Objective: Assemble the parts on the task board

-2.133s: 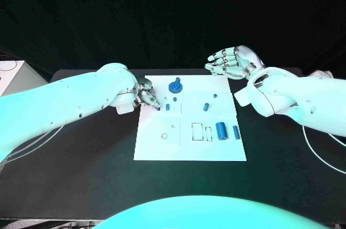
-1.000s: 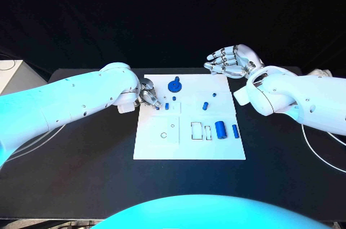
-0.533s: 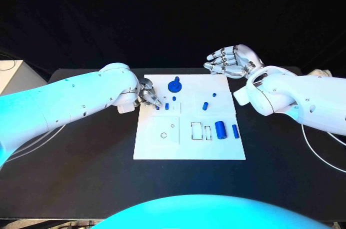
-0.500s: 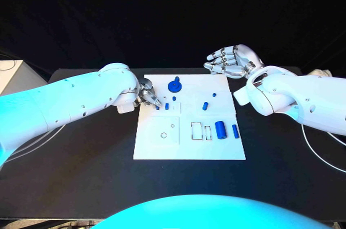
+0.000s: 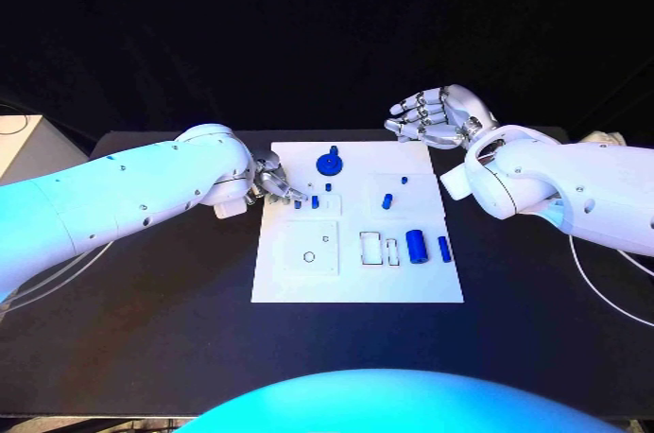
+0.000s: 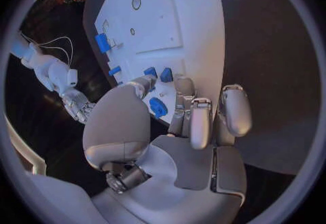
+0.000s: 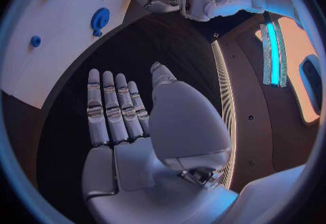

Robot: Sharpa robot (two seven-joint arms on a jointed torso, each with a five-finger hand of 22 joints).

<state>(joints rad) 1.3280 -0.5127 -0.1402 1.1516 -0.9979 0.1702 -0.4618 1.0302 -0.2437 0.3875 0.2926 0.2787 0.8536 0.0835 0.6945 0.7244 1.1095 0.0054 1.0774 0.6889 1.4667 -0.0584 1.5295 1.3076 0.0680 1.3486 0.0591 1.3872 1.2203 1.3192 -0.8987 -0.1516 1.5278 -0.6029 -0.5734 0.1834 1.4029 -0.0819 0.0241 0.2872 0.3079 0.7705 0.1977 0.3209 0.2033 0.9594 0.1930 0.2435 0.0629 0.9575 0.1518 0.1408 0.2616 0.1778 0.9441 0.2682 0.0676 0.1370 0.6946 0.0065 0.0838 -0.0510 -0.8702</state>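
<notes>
The white task board lies mid-table. My left hand is at the board's left edge. It has let go of a small blue peg, which stands on the board between thumb and fingers; the left wrist view shows that peg beside the thumb. A round blue part stands near the far edge. Small pegs and two blue cylinders sit further right. My right hand hovers beyond the board's far right corner, fingers apart and holding nothing; the right wrist view shows its palm bare.
A black table surrounds the board. Outlined recesses and a small hole mark the board's near half. A white box stands at the table's far left.
The left hand stays at the board's left edge but has let go of the peg, shifting only slightly. The right hand has not moved.
</notes>
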